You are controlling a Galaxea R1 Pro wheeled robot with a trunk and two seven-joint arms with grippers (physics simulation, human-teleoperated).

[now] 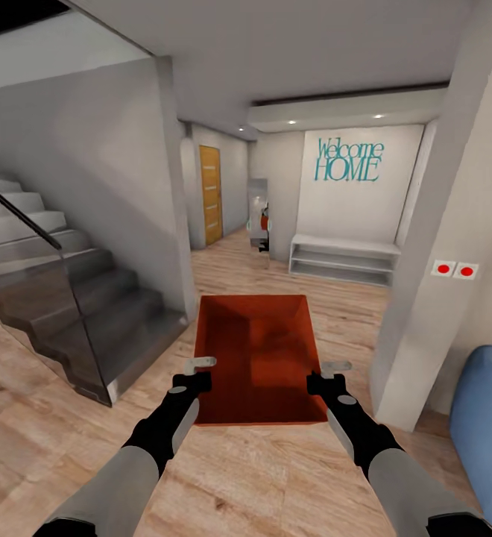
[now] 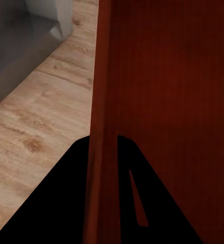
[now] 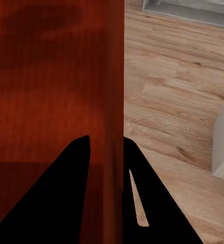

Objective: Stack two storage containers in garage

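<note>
Head view: one storage container lower centre, left gripper and right gripper each clamped on a side wall, hallway transit, garage stacking not yet done.

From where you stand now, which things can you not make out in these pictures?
- The underside of the bin: in the head view its own walls hide it.
- The blue sofa: cut off by the head view's right edge.
- The small thing in the far hallway: too small to name.
- Left hand and right hand: the wrist views show dark fingers astride the bin's walls; actual contact is too dark to confirm.
</note>
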